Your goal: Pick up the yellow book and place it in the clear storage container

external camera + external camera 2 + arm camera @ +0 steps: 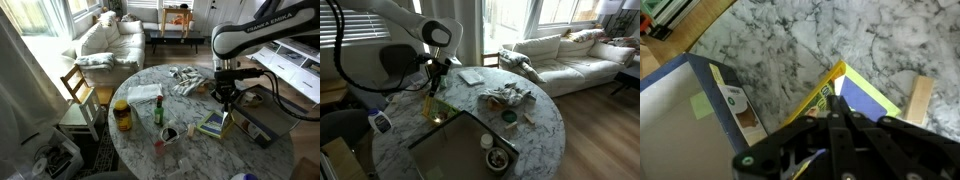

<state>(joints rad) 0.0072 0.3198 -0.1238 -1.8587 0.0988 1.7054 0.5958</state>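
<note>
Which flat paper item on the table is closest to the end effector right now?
The yellow book, yellow-bordered, directly under the end effector beside the clear container. The white papers lie far off, beyond the green bottle.

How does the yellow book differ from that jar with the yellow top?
The yellow book is thin and wide; the jar is tall and round. The book sits at the hand's fingertips; the jar stands upright, far from it. Both show yellow.

Both exterior views look down across the marble table (245,158) (535,140) from different edges, sharing its top and the sofa (105,40) (570,50) beyond. The wrist view looks down from close above it.
</note>
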